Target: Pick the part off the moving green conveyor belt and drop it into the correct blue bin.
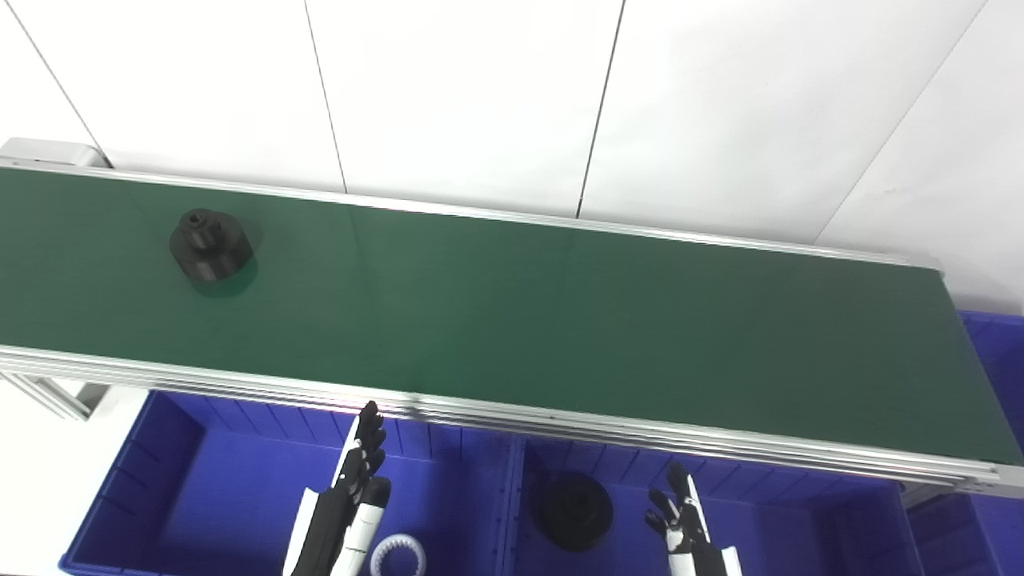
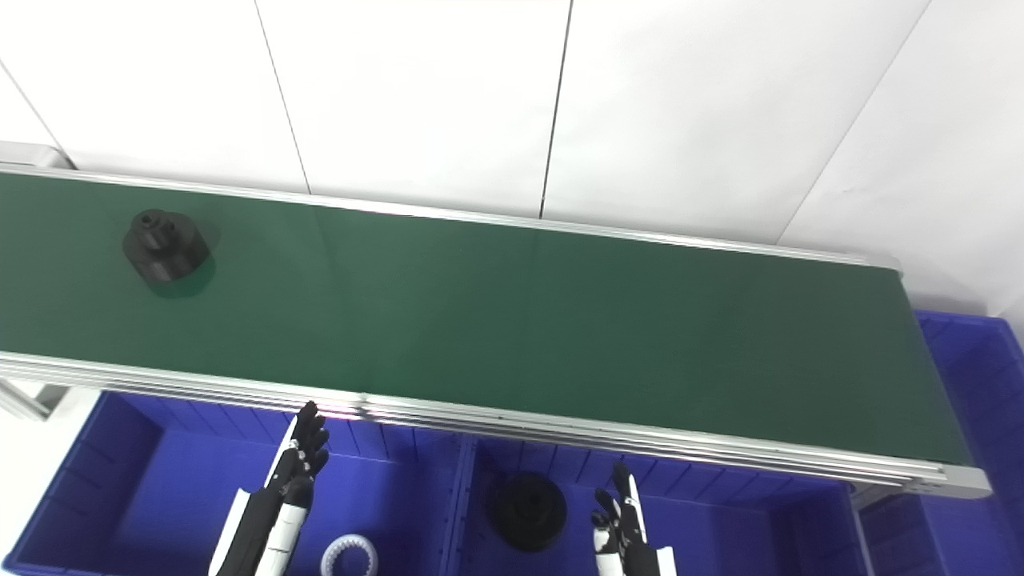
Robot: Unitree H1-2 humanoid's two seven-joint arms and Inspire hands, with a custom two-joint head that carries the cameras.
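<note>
Two hands: both low at the bottom edge, hovering over the blue bins, nowhere near the belt's top surface.
Left hand (image 1: 352,488): fingers stretched out and pointing up toward the belt's near rail, holding nothing, so it's loose and released. It sits above the left bin.
Right hand (image 1: 680,512): fingers spread apart, also empty and released, over the middle bin.
Part (image 1: 211,244): black round piece with a smaller raised hub on top, sitting upright at the far left end of the green conveyor belt (image 1: 560,320), closer to the back rail than the front one. Well apart from both hands.
Left bin (image 1: 160,472): blue, below the belt's front rail, with a white toothed ring (image 1: 398,554) lying on its floor just beside the left hand's wrist.
Middle bin (image 1: 800,520): blue, holds a black disc-like piece (image 1: 573,510) near its left wall, just to the left of the right hand.
Third bin (image 1: 996,360): blue, at the belt's right end; only partly in view, so can't tell what's inside.
Background: plain white wall panels behind the belt.
</note>
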